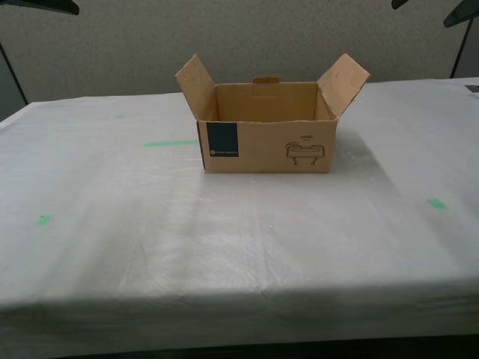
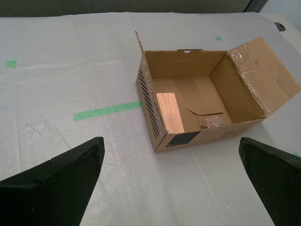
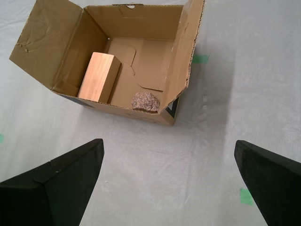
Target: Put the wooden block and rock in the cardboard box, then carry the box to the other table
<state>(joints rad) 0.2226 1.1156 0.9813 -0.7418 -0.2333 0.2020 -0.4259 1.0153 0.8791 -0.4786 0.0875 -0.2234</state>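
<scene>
The cardboard box [image 1: 266, 138] stands flaps open mid-counter [image 1: 224, 239], well clear of every edge, bare cloth all around. Inside lie the wooden block [image 3: 99, 77] and the rock [image 3: 145, 101], apart. My first claw [image 3: 169, 176] and second claw [image 2: 171, 176] both gape wide, empty, touching nothing.

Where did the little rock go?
The rock lies inside the cardboard box, on its floor beside the wooden block, mid-table in the exterior view.

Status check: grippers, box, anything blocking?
My first gripper and my second gripper open, empty, clear of brown cardboard box. Pale wooden block and pinkish rough rock inside it, on wrinkled white-cloth table. Nothing blocking.
</scene>
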